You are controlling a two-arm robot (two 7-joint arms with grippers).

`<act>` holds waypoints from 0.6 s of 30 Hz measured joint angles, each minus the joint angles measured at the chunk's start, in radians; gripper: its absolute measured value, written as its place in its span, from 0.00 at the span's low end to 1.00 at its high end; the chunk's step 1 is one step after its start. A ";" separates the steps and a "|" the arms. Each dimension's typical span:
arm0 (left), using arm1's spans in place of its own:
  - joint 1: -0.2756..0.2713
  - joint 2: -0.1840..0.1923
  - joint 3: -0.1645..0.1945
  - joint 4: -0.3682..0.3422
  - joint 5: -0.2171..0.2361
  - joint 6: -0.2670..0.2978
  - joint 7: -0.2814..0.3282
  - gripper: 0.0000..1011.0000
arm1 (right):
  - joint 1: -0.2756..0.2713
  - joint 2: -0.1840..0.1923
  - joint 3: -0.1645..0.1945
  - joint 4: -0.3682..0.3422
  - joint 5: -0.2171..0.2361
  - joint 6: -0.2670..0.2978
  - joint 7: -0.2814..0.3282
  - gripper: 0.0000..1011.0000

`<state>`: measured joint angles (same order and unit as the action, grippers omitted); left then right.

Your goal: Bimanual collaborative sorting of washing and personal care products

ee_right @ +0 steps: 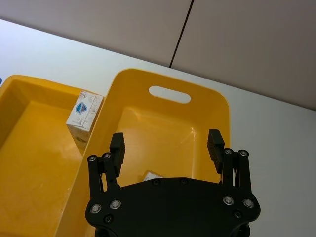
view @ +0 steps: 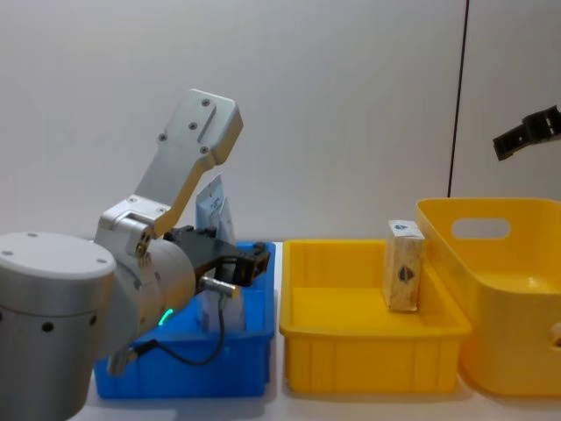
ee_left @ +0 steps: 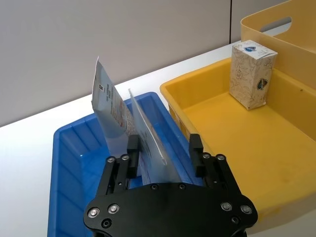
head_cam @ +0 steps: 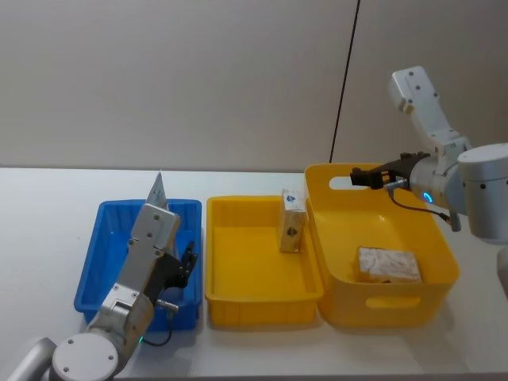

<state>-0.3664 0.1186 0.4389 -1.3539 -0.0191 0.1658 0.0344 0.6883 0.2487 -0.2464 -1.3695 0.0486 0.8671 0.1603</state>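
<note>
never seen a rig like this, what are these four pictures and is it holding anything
This is a robot with two arms, each ending in a two-fingered gripper. One picture looks down from its head, one across from its chest, two from cameras on its wrists. On the table sit a blue bin, a shallow yellow bin and a deep yellow tub. Two pouches stand in the blue bin; one cream box stands upright in the shallow bin, a second box lies flat in the tub. The left gripper is open close to the pouches, clamped on neither. The right gripper hangs open above the tub, empty.
</note>
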 joint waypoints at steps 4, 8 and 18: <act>0.000 -0.001 0.000 0.001 -0.001 -0.001 0.000 0.48 | 0.000 0.000 0.000 0.000 0.000 0.000 0.000 0.99; 0.000 -0.001 -0.001 0.001 -0.001 -0.001 0.001 0.36 | 0.000 0.000 0.000 0.000 0.000 0.000 0.000 0.99; 0.000 -0.002 -0.002 0.002 -0.001 -0.002 0.000 0.18 | 0.000 0.000 0.000 0.000 0.000 0.000 0.000 0.99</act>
<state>-0.3663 0.1164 0.4374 -1.3519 -0.0203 0.1638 0.0348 0.6883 0.2487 -0.2464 -1.3695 0.0486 0.8671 0.1603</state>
